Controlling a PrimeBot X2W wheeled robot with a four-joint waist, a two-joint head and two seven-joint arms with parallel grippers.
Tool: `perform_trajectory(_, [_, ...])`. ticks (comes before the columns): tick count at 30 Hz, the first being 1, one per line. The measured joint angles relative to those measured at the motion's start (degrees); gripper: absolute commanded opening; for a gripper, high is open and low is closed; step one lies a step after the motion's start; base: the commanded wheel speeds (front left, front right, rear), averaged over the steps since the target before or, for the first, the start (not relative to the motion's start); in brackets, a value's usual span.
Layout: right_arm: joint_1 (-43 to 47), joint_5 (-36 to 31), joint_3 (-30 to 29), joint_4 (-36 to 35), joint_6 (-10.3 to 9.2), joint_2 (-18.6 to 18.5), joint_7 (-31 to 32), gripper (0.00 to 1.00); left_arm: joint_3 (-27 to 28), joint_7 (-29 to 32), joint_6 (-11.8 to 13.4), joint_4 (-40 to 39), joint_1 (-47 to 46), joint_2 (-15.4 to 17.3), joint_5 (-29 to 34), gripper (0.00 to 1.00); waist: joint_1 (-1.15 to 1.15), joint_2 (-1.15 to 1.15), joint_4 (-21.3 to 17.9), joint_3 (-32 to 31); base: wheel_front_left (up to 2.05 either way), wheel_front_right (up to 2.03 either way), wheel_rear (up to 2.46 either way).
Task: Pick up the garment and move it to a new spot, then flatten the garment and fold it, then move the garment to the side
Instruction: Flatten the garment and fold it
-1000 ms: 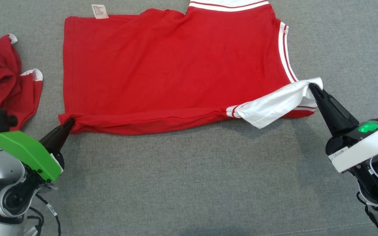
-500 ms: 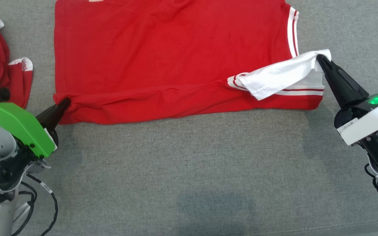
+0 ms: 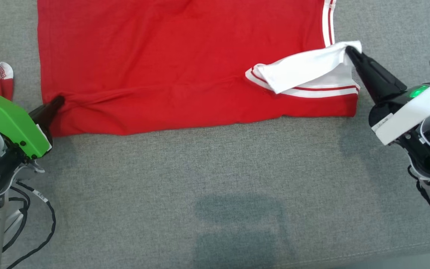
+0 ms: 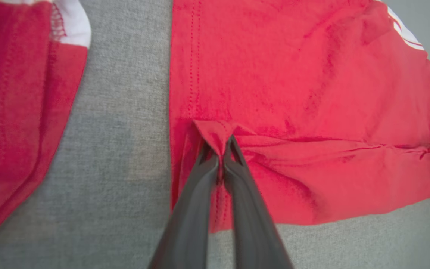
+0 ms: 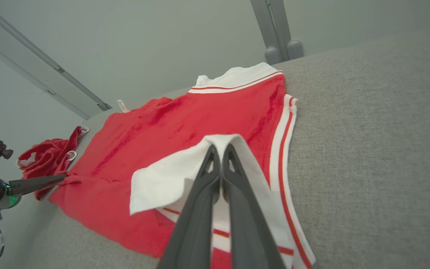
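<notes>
beyond the garment (image 5: 185,123), right wrist view catches its white label (image 5: 122,105).

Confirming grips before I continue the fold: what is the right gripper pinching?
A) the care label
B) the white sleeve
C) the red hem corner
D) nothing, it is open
B: the right gripper is shut on the white sleeve, holding it over the red garment.

Head camera stares straight down; left wrist camera sits close over its fingers (image 4: 192,209), right wrist camera looks low past its own; all share the red shirt (image 3: 162,56).
</notes>
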Motion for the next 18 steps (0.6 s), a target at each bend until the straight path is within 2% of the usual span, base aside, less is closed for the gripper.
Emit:
perform_trajectory(1, [-0.4,-0.5,-0.3,0.9,0.00,0.0,-0.1,1.00,-0.1,0.0,0.0,0.5,-0.4,0.0,0.5,1.00,0.00,0.00,-0.1,0.1,0.00,0.00,0.00])
perform_trajectory(4, [-1.6,-2.1,-0.8,3.1,0.00,0.0,-0.9,1.00,-0.2,0.1,0.1,1.3,-0.7,0.1,2.4,1.00,0.00,0.00,-0.4,0.3,0.00,0.00,0.00])
perform_trajectory(8, [-3.3,-2.9,-1.5,5.1,0.00,1.1,-3.0,1.00,2.3,-0.6,0.6,2.3,-0.7,0.7,3.0,1.00,0.00,0.00,-1.0,0.0,0.00,0.00,0.00])
perform_trajectory(13, [-3.4,-3.9,-2.6,6.7,0.00,1.5,-6.2,1.00,5.0,-4.8,0.6,0.5,-0.7,1.7,5.1,1.00,0.00,0.00,-1.5,-1.0,0.00,0.00,0.00])
perform_trajectory(18, [0.4,-6.8,-2.0,7.7,0.00,-0.4,-8.1,1.00,6.7,-10.3,0.6,-3.6,-0.3,-0.9,5.1,1.00,0.00,0.00,-1.5,-2.7,0.00,0.00,0.00])
